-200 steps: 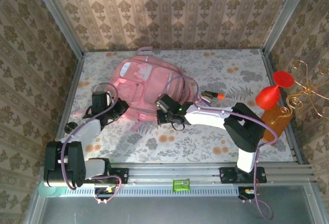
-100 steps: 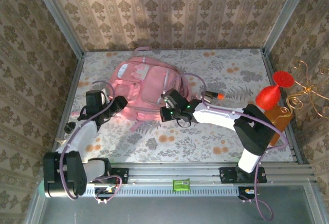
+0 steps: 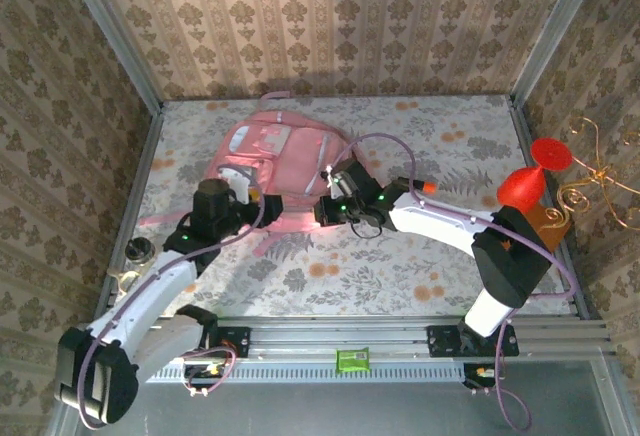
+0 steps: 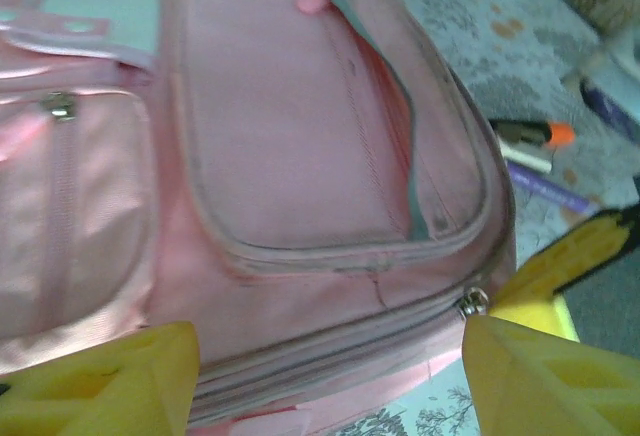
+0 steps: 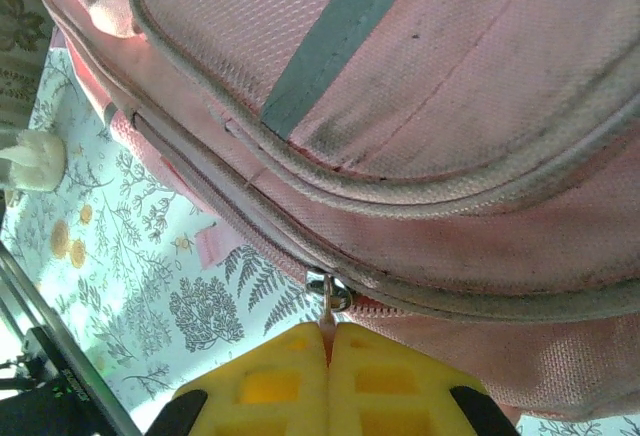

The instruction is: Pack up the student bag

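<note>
The pink student bag (image 3: 275, 161) lies flat at the back left of the table, front pockets up. My right gripper (image 3: 328, 208) is at the bag's near right corner; in the right wrist view it (image 5: 328, 344) is shut on the pull tab of the metal zipper slider (image 5: 328, 292) of the main zip. My left gripper (image 3: 262, 210) sits at the bag's near edge. Seen from the left wrist, it (image 4: 330, 361) is open, its yellow fingers (image 4: 100, 381) spread on either side of the bag's zipped rim (image 4: 330, 341), with the slider (image 4: 470, 304) by the right finger.
An orange-tipped marker (image 3: 415, 186) lies right of the bag, also in the left wrist view (image 4: 530, 136). A red hourglass-shaped object (image 3: 530, 178), an orange block (image 3: 538, 236) and a gold wire stand (image 3: 600, 181) crowd the right edge. A small metal object (image 3: 137, 249) sits at the left edge.
My left gripper has swung right from the bag's left side to its near edge. The right gripper has stayed at the bag's near right corner, creeping slightly back and right.
</note>
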Tool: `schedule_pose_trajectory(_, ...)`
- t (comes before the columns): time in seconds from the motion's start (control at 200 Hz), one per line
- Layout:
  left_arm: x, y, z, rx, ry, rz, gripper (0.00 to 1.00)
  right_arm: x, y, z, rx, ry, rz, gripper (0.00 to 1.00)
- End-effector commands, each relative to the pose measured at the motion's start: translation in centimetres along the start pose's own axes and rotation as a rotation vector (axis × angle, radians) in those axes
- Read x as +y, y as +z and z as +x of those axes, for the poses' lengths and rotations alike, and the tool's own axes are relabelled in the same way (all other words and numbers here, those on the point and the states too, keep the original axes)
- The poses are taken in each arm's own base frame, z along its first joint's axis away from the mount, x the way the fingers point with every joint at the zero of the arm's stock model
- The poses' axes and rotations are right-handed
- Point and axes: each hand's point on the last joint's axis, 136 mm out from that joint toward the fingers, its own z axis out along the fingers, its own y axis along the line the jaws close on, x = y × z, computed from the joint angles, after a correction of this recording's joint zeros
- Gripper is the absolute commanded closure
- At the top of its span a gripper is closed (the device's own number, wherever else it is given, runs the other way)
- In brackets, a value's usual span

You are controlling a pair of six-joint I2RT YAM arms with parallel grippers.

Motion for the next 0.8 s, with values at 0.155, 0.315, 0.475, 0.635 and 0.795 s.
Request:
schedule_pose_trajectory(0.155,-1.3,3.3,2.2,0.101,0.374,-0.122,0.27,2.1,-2.6,-2.9,-0.025,0.048,-0.112,1.00)
schedule_pose_trajectory(0.315,-1.1,4.7,2.8,0.147,0.457,-0.175,0.25,2.4,-2.6,-2.9,-0.009,0.052,-0.132,1.00)
schedule_pose_trajectory(0.475,-0.7,6.0,3.4,0.198,0.503,-0.215,0.27,2.6,-2.8,-2.8,-0.005,0.057,-0.148,1.00)
schedule_pose_trajectory(0.635,-0.5,6.9,3.4,0.207,0.496,-0.230,0.38,3.0,-2.9,-2.6,0.000,0.063,-0.172,1.00)
schedule_pose_trajectory(0.795,-0.6,7.1,3.1,0.212,0.496,-0.230,0.62,2.6,-3.1,-2.3,-0.002,0.066,-0.158,1.00)
